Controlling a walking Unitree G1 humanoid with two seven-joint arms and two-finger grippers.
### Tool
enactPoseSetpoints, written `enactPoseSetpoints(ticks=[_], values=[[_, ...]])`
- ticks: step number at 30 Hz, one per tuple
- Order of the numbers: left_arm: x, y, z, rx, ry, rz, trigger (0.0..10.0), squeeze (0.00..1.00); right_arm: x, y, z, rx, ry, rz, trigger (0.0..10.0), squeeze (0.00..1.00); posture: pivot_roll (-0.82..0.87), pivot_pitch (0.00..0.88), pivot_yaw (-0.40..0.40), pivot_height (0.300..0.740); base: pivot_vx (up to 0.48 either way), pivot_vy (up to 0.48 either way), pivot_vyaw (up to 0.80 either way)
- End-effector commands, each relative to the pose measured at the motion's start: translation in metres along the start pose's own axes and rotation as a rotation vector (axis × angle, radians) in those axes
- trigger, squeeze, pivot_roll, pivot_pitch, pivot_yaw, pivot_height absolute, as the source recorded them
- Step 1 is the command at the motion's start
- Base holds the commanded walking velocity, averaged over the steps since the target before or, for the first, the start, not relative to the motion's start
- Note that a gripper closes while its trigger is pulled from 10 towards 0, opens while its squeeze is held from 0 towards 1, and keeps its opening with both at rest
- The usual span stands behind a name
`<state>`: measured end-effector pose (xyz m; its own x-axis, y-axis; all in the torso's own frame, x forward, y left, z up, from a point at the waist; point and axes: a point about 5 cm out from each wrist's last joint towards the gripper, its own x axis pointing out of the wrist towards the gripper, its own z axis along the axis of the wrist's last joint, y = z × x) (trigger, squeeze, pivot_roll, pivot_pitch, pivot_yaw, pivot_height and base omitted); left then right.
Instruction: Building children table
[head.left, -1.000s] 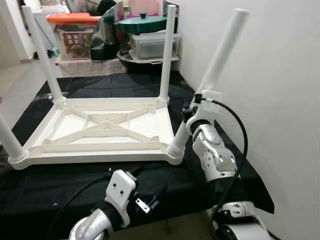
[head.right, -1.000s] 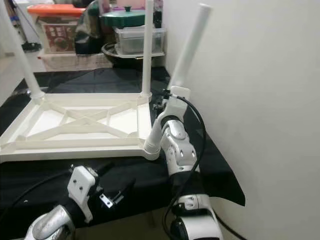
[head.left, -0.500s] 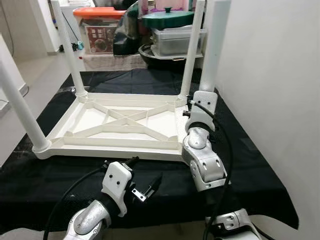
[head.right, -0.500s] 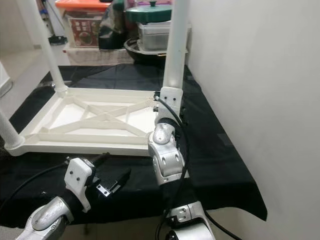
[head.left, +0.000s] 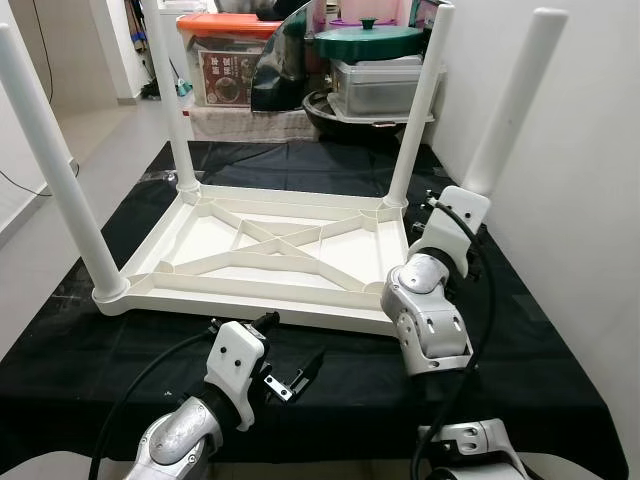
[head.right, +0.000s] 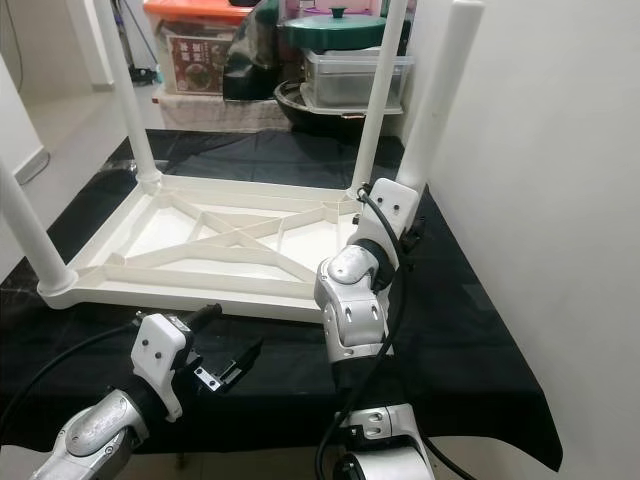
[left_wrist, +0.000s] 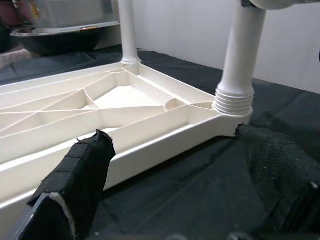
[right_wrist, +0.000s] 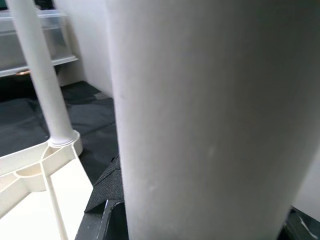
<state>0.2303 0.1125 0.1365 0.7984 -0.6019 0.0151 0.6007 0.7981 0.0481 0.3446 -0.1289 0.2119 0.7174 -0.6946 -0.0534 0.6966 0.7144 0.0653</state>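
R hand (head.left: 440, 222) gripped last leg (head.left: 510, 100) at tabletop (head.left: 270, 250) corner; L hand (head.left: 290, 375) open, idle. Next: straighten, seat leg.

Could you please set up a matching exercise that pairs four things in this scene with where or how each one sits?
Things:
1. right gripper
2. left gripper
3. upturned white tabletop
4. green pot lid

Places or states:
A. on a clear plastic bin beyond the far end of the black cloth
B. lying on the black cloth with its legs pointing up
C. hovering open over the black cloth in front of the tabletop's near edge
D. clamped on the leg at the near right corner

Pairs: 1-D, 2-C, 3-B, 4-A
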Motion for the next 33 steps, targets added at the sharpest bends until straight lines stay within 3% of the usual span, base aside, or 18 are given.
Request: enactPoseSetpoints(ticks=[1,11,13,15,17,18,20,22,25,33], values=[[0.001,0.002,-0.002,0.016,0.006,0.004,10.0,0.00,-0.034,0.014,-0.058,-0.077,0.364,-0.017,10.0,0.00,0.05,0.041,-0.038,0.740,0.000,0.000,0.00],[0.004,0.001,0.000,0.018,-0.001,-0.004,10.0,0.00,-0.032,0.017,-0.049,-0.036,0.321,0.002,10.0,0.00,0.05,0.040,-0.038,0.740,0.000,0.000,0.00],[0.005,-0.001,-0.001,0.018,0.001,-0.014,10.0,0.00,-0.029,0.024,-0.026,0.042,0.204,0.108,10.0,0.00,0.05,0.037,-0.037,0.740,0.000,0.000,0.00],[0.005,-0.001,-0.001,0.018,0.001,-0.016,10.0,0.00,-0.029,0.024,-0.019,0.061,0.171,0.123,10.0,0.00,0.05,0.037,-0.037,0.740,0.000,0.000,0.00],[0.005,-0.001,-0.002,0.020,0.003,-0.019,10.0,0.00,-0.025,0.021,0.015,0.134,0.035,0.161,10.0,0.00,0.05,0.031,-0.032,0.740,0.000,0.000,0.00],[0.005,-0.001,-0.002,0.020,0.003,-0.019,10.0,0.00,-0.025,0.021,0.015,0.134,0.035,0.161,10.0,0.00,0.05,0.031,-0.032,0.740,0.000,0.000,0.00],[0.006,-0.001,-0.002,0.020,0.003,-0.023,10.0,0.00,-0.021,0.016,0.053,0.193,-0.129,0.173,10.0,0.00,0.04,0.027,-0.029,0.740,0.000,0.000,0.00],[0.006,-0.001,-0.003,0.019,0.004,-0.024,10.0,0.00,-0.019,0.014,0.066,0.211,-0.180,0.169,10.0,0.00,0.04,0.026,-0.028,0.740,0.000,0.000,0.00],[0.007,-0.002,-0.003,0.018,0.005,-0.028,10.0,0.00,-0.015,0.010,0.084,0.237,-0.252,0.163,10.0,0.00,0.04,0.020,-0.026,0.740,0.000,0.000,0.00],[0.007,-0.004,-0.004,0.019,0.003,-0.036,10.0,0.00,-0.009,0.008,0.092,0.257,-0.259,0.170,10.0,0.00,0.04,0.015,-0.025,0.740,0.000,0.000,0.00]])
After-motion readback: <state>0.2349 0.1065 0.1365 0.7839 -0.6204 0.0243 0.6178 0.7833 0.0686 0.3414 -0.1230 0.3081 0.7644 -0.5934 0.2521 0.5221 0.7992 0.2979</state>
